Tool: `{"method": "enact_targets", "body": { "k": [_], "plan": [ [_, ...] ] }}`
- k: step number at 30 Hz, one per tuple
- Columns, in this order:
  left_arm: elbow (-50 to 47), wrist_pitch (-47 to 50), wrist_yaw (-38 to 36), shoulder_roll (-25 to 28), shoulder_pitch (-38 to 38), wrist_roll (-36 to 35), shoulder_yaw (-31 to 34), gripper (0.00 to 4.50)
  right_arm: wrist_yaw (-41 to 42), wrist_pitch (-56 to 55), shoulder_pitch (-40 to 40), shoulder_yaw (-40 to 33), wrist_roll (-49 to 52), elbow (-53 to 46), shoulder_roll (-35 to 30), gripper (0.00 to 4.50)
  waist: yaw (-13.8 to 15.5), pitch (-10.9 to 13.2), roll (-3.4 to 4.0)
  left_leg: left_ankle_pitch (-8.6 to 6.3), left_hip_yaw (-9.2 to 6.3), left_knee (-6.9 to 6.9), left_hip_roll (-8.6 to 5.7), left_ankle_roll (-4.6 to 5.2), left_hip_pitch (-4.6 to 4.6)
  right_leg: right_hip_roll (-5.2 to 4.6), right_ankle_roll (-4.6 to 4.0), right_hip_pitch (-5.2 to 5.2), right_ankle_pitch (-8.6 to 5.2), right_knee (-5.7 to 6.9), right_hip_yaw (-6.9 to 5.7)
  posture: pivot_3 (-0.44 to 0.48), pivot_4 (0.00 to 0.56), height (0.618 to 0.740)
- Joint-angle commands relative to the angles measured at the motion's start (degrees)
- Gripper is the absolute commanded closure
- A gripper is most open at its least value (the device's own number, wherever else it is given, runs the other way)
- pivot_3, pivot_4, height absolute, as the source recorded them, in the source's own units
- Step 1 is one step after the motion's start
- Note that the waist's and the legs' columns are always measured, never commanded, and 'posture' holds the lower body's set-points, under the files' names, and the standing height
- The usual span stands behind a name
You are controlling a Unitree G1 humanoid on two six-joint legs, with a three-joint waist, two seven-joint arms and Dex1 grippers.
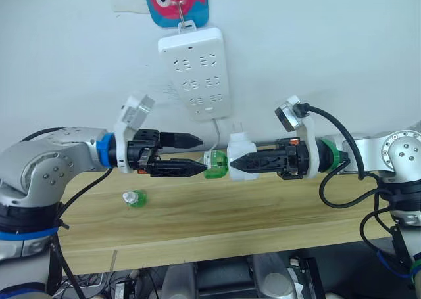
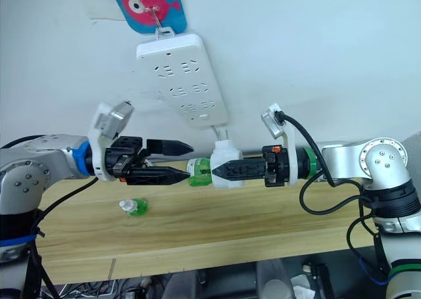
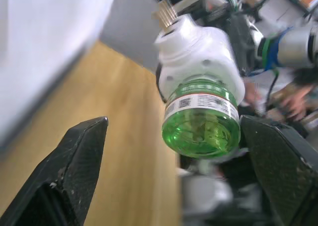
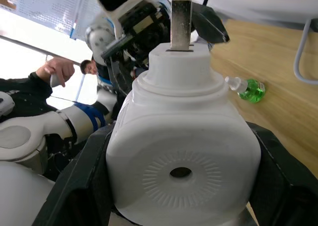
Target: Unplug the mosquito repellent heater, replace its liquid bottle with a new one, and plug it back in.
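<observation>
Now at frame centre my right gripper [image 1: 231, 165] clamps the mosquito repellent heater [image 1: 241, 152], its liquid bottle [image 1: 215, 165] attached; my left gripper [image 1: 201, 154] gapes wide just short of that bottle.

White power strip [image 1: 196, 72] hangs off a hook on the wall, fish sticker [image 1: 176, 2] behind it, wooden tabletop [image 1: 217, 213] underneath.

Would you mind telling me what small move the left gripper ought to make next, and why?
Probably move the open left gripper in around the green bottle. The right gripper already holds the white heater unplugged from the power strip, with the bottle still screwed into it. The open left fingers sit just short of the bottle, so moving in and then gripping should let it be twisted out.
</observation>
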Motion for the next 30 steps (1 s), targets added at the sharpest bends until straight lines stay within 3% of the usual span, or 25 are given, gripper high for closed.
{"method": "enact_targets", "body": {
  "k": [1, 14, 22, 30],
  "plan": [
    [-4.02, -12.61, -4.08, -0.4, 2.92, 7.09, 1.14, 0.03, -0.36, -0.61, 0.62, -2.87, 2.24, -1.31, 0.7, 1.51, 0.06, 0.0, 0.0, 0.0, 0.0, -0.01, 0.0, 0.0, 0.0, 0.0, 0.0, 0.0, 0.0, 0.0, -0.01, -0.2, 0.293, 0.74],
    [-4.5, -40.76, 0.22, -8.65, 6.02, 28.05, -4.13, 0.03, -3.54, -0.27, 1.04, -4.82, 2.24, -0.06, 3.97, 1.51, 1.13, 0.0, 0.0, -0.01, 0.0, 0.09, -0.04, 0.01, -0.04, -0.02, 0.0, 0.01, 0.0, 0.36, 0.01, -0.2, 0.324, 0.74],
    [-5.07, -47.43, 2.56, -11.34, 8.15, 31.28, -4.42, 0.03, -5.49, -0.29, 1.41, -5.65, 2.24, 0.21, 4.87, 1.51, 1.1, 0.0, 0.0, -0.01, -0.02, 0.12, -0.04, 0.02, -0.04, -0.02, 0.0, 0.01, 0.0, 0.42, 0.01, -0.201, 0.328, 0.74],
    [-4.21, -48.43, 1.87, -9.67, 8.41, 30.59, -3.93, 0.03, -7.49, 0.02, 2.17, -7.01, 2.24, 1.07, 5.31, 1.51, 1.14, 0.0, 0.0, -0.03, -0.06, 0.43, -0.05, 0.04, -0.06, -0.02, 0.0, 0.01, 0.0, 0.63, 0.02, -0.196, 0.33, 0.74]
  ]
}}
